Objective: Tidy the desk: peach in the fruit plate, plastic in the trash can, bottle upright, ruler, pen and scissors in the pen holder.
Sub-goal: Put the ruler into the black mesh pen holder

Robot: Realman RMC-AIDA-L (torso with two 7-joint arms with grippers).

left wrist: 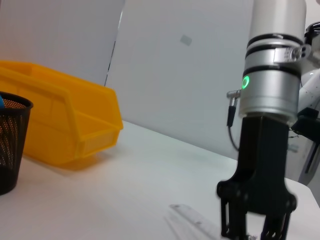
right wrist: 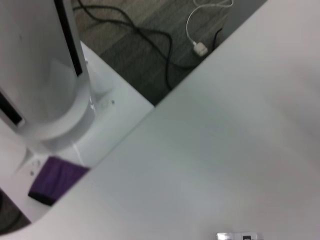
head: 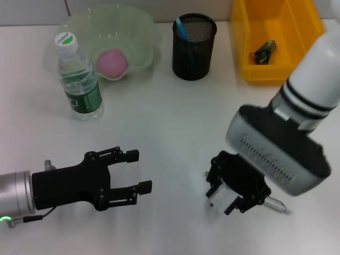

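The pink peach (head: 111, 62) lies in the green fruit plate (head: 143, 32) at the back left. A bottle (head: 78, 79) stands upright beside the plate. A blue pen (head: 180, 27) sticks out of the black mesh pen holder (head: 194, 50). The plastic (head: 264, 51) lies in the yellow trash can (head: 249, 32). A clear ruler (left wrist: 192, 217) is held in my right gripper. My right gripper (head: 229, 195) points straight down over its near end, closed, with a pale piece of ruler (head: 219, 202) between the fingers. My left gripper (head: 141, 170) hovers open at the front left. The scissors are out of view.
In the left wrist view the pen holder (left wrist: 10, 145) and the yellow trash can (left wrist: 65, 125) stand to the side of the right gripper (left wrist: 255, 232). The table edge and floor cables (right wrist: 150, 35) show in the right wrist view.
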